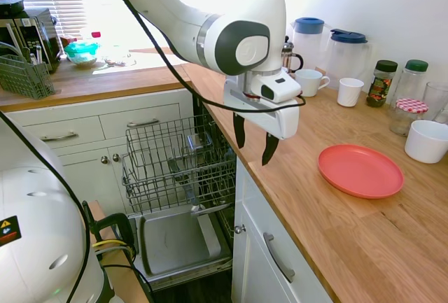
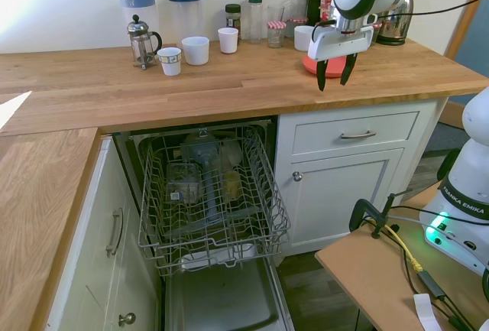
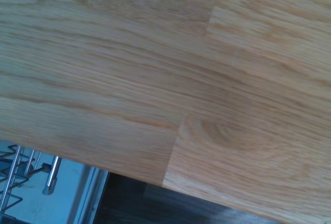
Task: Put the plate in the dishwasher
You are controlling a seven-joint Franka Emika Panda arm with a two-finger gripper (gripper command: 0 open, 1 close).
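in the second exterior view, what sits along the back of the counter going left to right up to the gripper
blue-lidded jug → french press → small white cup → white bowl-like cup → white mug → gripper, with the plate just behind it.
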